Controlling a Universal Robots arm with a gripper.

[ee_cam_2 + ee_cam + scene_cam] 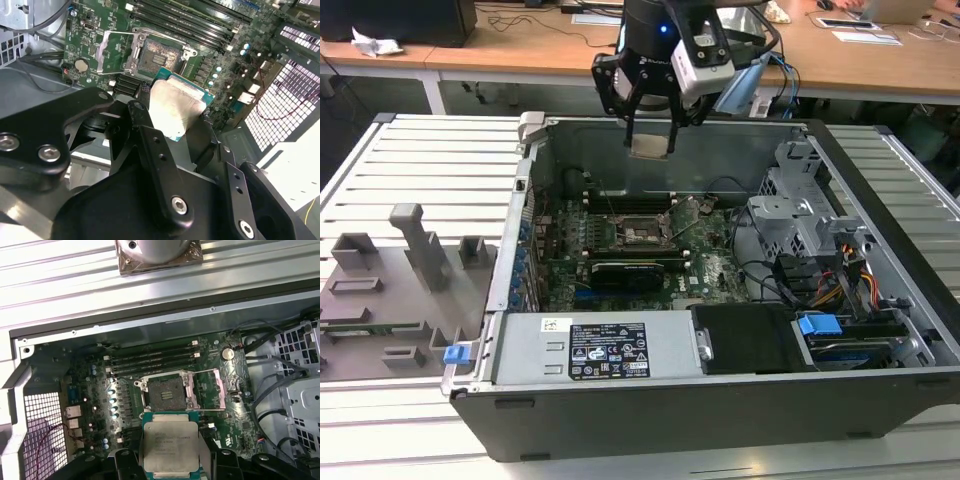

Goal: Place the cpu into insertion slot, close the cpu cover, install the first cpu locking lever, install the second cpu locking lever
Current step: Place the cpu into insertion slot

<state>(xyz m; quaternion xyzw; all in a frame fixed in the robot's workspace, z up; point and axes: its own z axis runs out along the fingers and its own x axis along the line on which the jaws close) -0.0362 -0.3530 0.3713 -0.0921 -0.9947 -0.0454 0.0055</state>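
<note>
Silver chip point(650, 147) sits pinched tight in our jaws, high above the open socket point(642, 232). If we lower it crooked, we think it could hurt the socket.

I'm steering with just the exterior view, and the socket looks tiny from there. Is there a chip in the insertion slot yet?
Observer: No. In the first wrist view the insertion slot is empty.
Operator: Is the metal lid thing blocking it?
Observer: No. In the second wrist view the cpu cover is flipped open and lies beside the slot.
Operator: Is my chip crooked?
Observer: It doesn't look crooked. In the first wrist view the cpu, held in the gripper, shows its silvery top, and its edges run roughly square with the slot's.
</note>
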